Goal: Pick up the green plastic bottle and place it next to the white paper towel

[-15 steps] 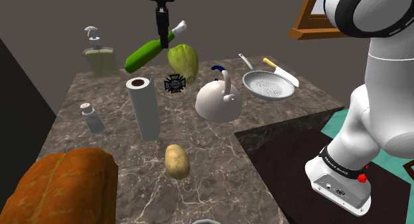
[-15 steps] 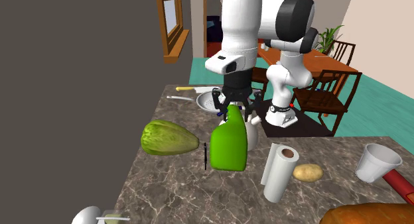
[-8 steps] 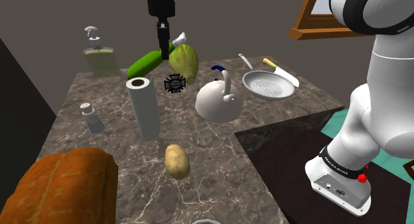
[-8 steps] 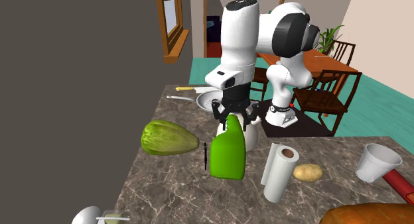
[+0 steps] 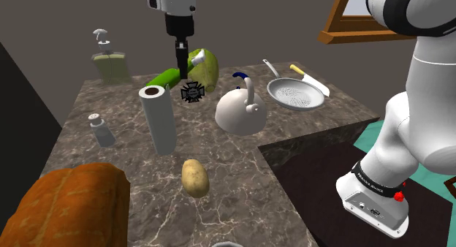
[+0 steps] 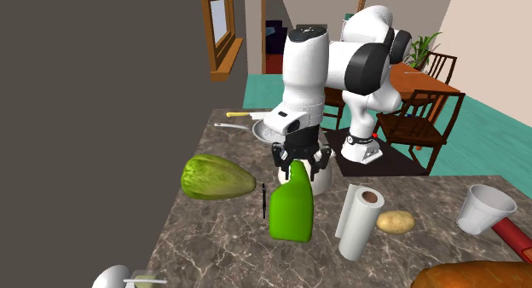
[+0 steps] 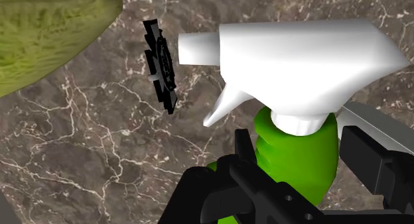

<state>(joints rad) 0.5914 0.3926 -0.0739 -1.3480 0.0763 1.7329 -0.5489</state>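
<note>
The green bottle has a white spray head. My gripper is shut on the bottle's neck, just under the spray head. The bottle is tilted far over, low over the marble counter; I cannot tell whether its base touches. The white paper towel roll stands upright a short gap to the bottle's right in the second exterior view. In the shoulder view the gripper and the bottle sit just behind the roll, which hides the bottle's lower part.
A green cabbage and a black spiky ornament lie close by the bottle. A white kettle, pan, knife, potato, bread loaf, shaker and cup share the counter.
My gripper has come down toward the counter with the bottle in it. The bottle is still tilted much as before, closer to the roll.
</note>
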